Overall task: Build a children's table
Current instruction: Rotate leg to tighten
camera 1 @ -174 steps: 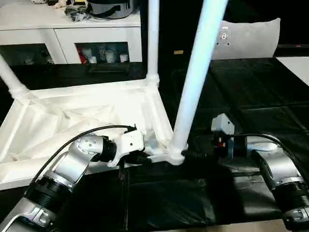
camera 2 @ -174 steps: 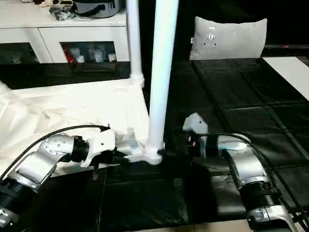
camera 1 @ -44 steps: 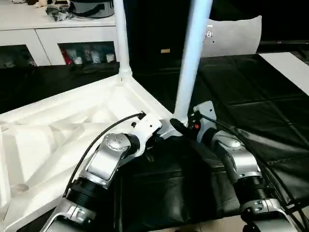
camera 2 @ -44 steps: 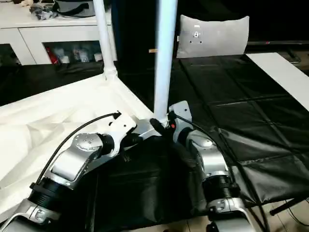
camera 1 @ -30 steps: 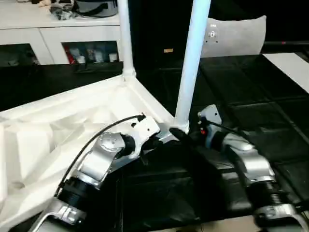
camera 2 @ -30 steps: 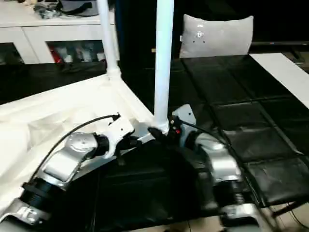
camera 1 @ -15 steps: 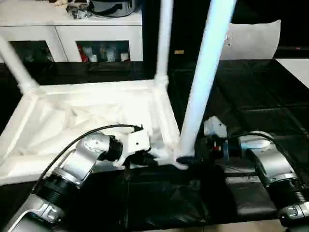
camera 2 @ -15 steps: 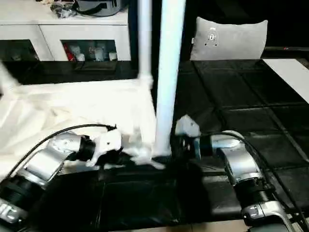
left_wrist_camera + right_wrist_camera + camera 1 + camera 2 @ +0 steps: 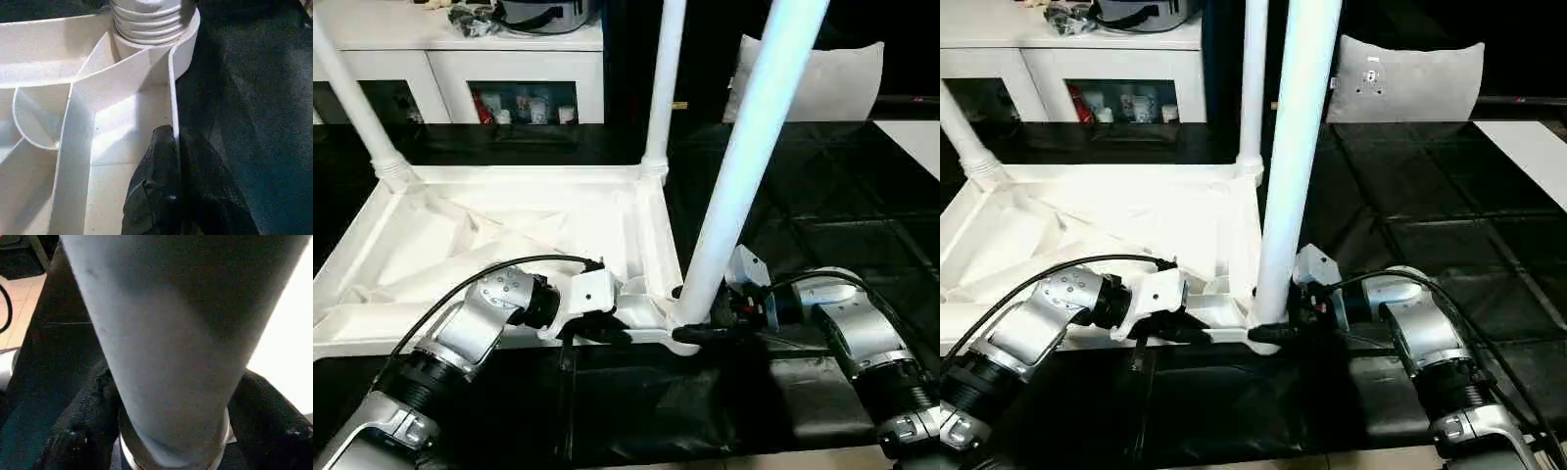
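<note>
The children's table lies upside down on the black surface, its white tabletop (image 9: 509, 174) showing the ribbed underside. Three white legs stand up from corner sockets: far left (image 9: 352, 98), far right (image 9: 661, 88) and near right (image 9: 744, 176). My left gripper (image 9: 612, 328) is shut on the tabletop's thin near rim (image 9: 172, 98), one finger (image 9: 156, 161) inside and one outside, just beside the near right socket. My right gripper (image 9: 690, 333) reaches in from the right and clasps the base of the near right leg (image 9: 166, 333), with a black finger (image 9: 83, 431) pressed against each side.
A grey cushion (image 9: 822, 83) leans at the back right. A white cabinet (image 9: 460, 59) with glass doors runs along the back left. A white panel (image 9: 913, 132) shows at the right edge. Black sheeting (image 9: 822, 215) covers the work surface around the tabletop.
The tabletop has turned, so it now sits squarer to me. My right gripper's fingers have closed in around the near right leg's base. The left grip is unchanged.
</note>
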